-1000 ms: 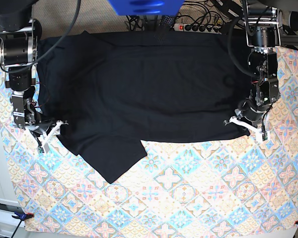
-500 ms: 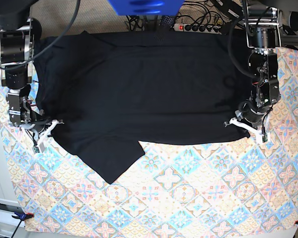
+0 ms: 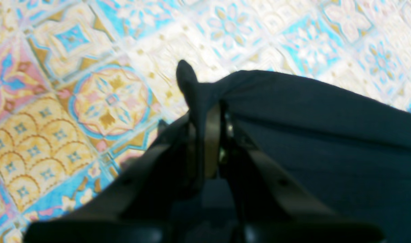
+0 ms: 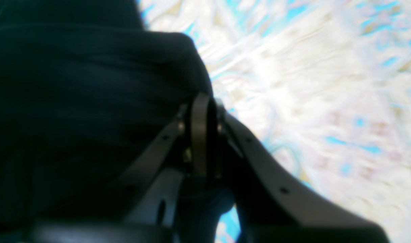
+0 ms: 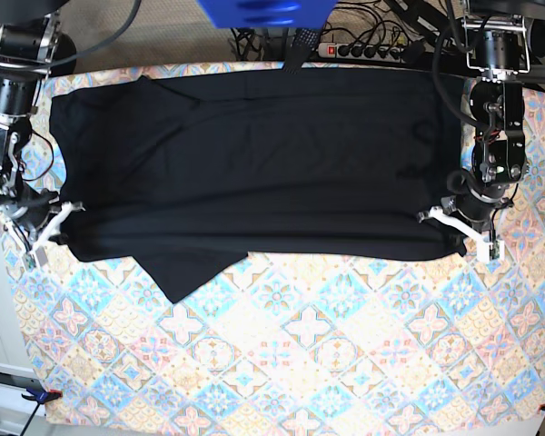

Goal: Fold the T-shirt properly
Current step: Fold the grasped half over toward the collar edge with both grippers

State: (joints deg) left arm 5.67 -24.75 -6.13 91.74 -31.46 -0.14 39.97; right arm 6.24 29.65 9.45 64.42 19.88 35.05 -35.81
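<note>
The black T-shirt [image 5: 254, 163] lies stretched wide across the patterned table, with one sleeve [image 5: 186, 272] hanging toward the front left. My left gripper [image 5: 456, 232], on the right of the base view, is shut on the shirt's right edge; in the left wrist view [image 3: 205, 101] the black cloth [image 3: 310, 118] is pinched between its fingers. My right gripper [image 5: 47, 232], on the left of the base view, is shut on the shirt's left edge; in the right wrist view [image 4: 202, 111] the cloth [image 4: 90, 84] is clamped in it.
The table is covered by a colourful tiled-pattern cloth [image 5: 327, 354]. A power strip and cables [image 5: 363, 47] lie behind the table's far edge. A blue object [image 5: 254, 11] hangs at the top centre.
Both grippers rose, and my right one moved outward and slightly toward the far side, pulling the shirt taut and wider. The front sleeve slid left and toward the far side with the cloth.
</note>
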